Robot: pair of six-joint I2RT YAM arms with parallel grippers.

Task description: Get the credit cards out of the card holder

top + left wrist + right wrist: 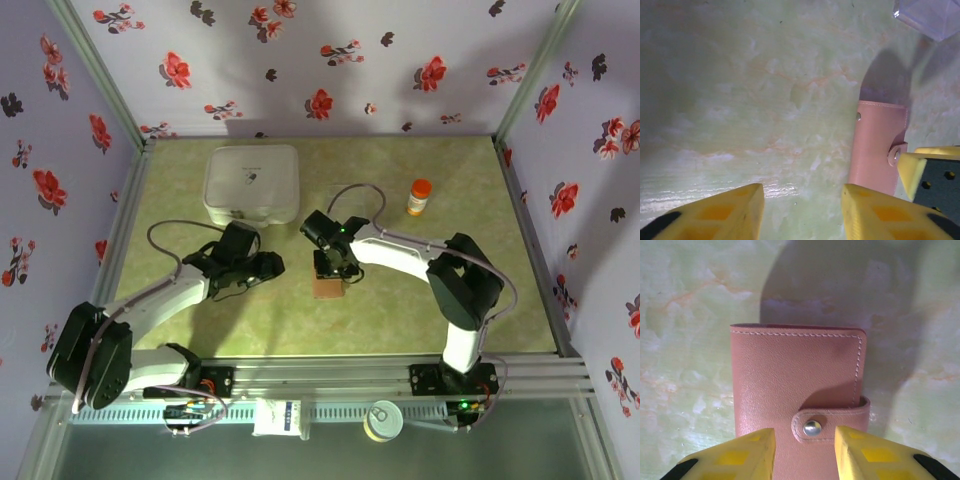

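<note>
My right gripper [804,442], jaws apart, hovers over the snap end of the closed reddish-brown card holder [797,375] lying mid-worktop [420,300], while my left gripper [802,202], likewise spread, hangs over bare surface just beside it.

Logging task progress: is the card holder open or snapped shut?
Shut. The card holder lies folded flat, its strap fastened across the front by the metal snap.

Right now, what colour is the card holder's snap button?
The snap button is silver, on the pinkish-brown card holder; right wrist view shows it best.
</note>
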